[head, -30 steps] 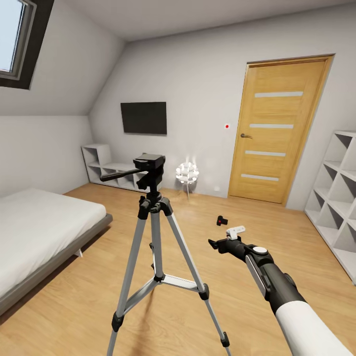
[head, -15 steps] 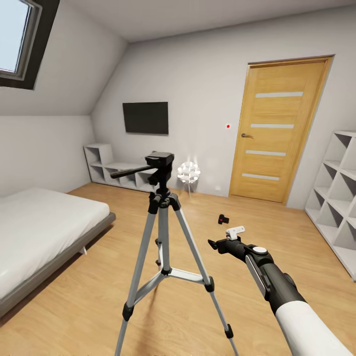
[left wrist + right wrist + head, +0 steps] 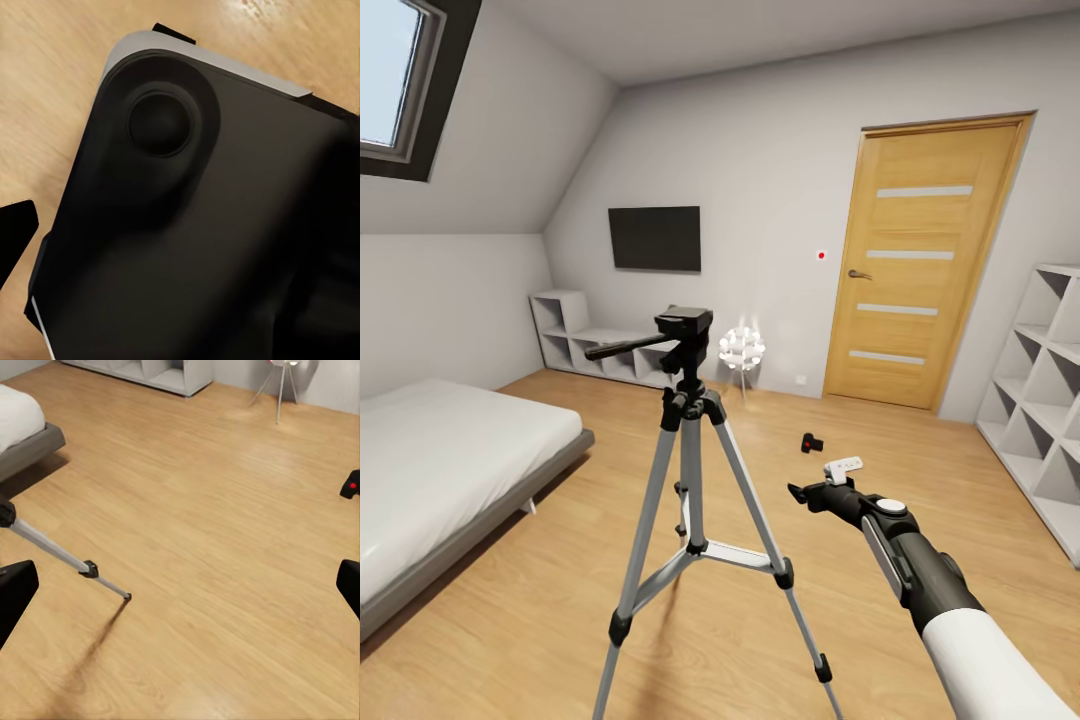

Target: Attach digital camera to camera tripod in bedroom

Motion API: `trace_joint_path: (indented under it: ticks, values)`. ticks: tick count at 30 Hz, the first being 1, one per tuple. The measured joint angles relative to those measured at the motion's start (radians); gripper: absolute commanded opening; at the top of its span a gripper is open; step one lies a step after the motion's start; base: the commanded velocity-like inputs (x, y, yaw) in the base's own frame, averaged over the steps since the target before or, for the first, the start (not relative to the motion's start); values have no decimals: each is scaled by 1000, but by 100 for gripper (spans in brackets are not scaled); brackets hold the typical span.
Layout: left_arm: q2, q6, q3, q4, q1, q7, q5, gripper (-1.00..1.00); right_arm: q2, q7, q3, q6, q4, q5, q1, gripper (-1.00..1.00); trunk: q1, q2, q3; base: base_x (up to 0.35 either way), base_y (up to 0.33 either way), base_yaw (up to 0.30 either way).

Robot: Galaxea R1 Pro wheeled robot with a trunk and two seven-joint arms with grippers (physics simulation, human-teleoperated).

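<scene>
Wood floor (image 3: 920, 460): light boards all over the bedroom.
Camera tripod (image 3: 690, 440): stands up tall on its 3 silver legs, in the middle of the room. Its long black handle sticks out toward the bed side.
Tripod leg (image 3: 67, 556): 1 silver leg slants down to the floor in the right wrist view.
Digital camera (image 3: 811, 442): small and black with a red dot. It lies on the floor past the tripod, toward the door.
Right gripper (image 3: 808, 492): held out well above the floor, still a good way from the camera. Its 2 fingers are spread wide and hold nothing.
Left gripper: I cannot tell.
Bed (image 3: 430, 460): low and grey, on the left.
Door (image 3: 920, 265): wooden, shut.
Shelves (image 3: 1050, 400): white cubes on the right.
</scene>
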Motion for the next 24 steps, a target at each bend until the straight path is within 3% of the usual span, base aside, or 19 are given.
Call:
trace_joint_path:
  ticks: [19,24]
  values:
    - [-1,0,2,0,0,1,1,100,4,-3,-1,-1,-4,4,0,100,0,0,0,-302,1,0]
    - [-1,0,2,0,0,1,2,100,-4,4,2,-1,-3,4,0,100,0,0,0,-169,74,0]
